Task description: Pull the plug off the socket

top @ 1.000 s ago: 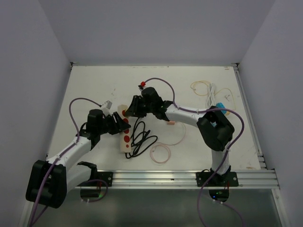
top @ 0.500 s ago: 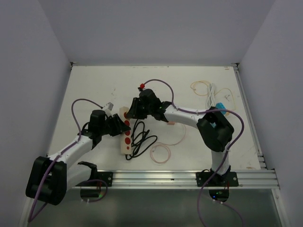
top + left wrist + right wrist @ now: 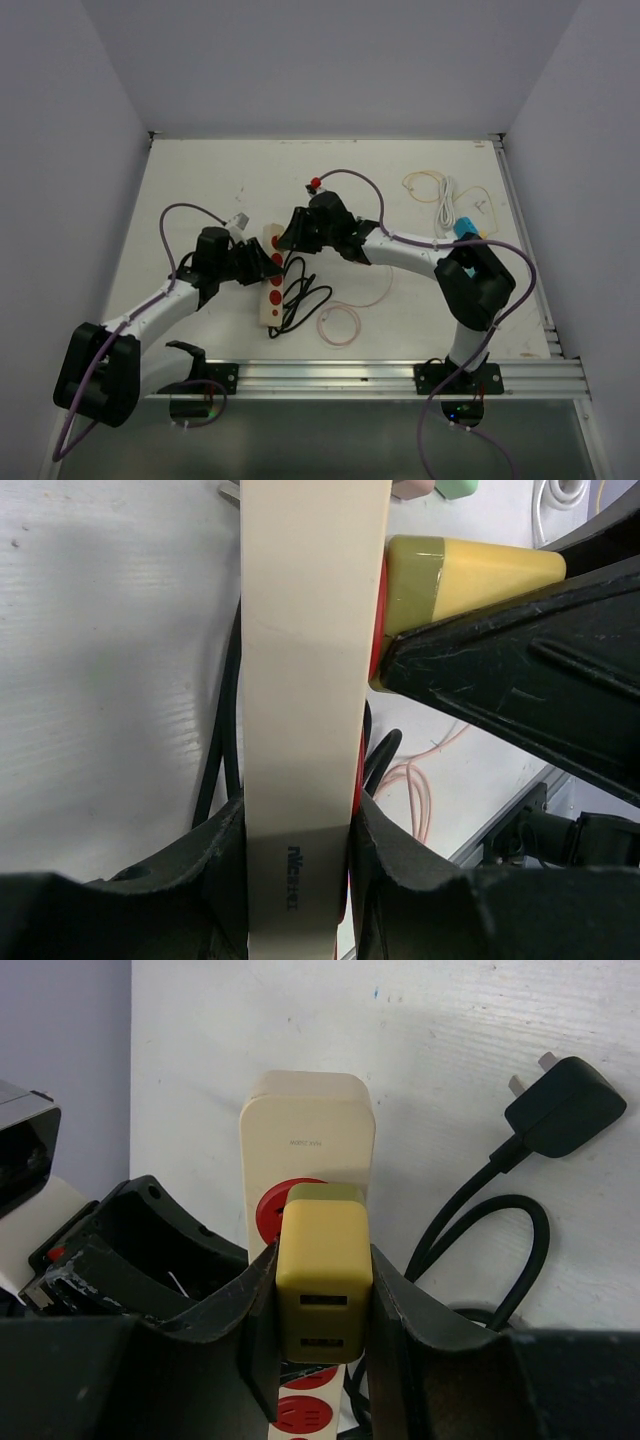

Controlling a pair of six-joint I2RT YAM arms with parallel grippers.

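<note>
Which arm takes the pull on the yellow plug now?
Right. The right gripper is shut on the yellow plug; the left gripper clamps the power strip, so it braces.

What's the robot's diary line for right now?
left gripper: shut on power strip | right gripper: shut on yellow plug | result: not yet out

Right wrist view: the plug (image 3: pixel 323 1260) hides its own prongs, so we cannot tell how deep it sits in the power strip (image 3: pixel 308 1120). The plug partly covers the power strip's top socket, and the strip's lower end is cut off at the bottom edge. The black cable (image 3: pixel 447 1215) also runs out there.

Left wrist view: the power strip passes the top and bottom edges, with its socket face turned away. We cannot read its small lettering.

Top view: the right gripper (image 3: pixel 285 238) covers the plug entirely.
</note>
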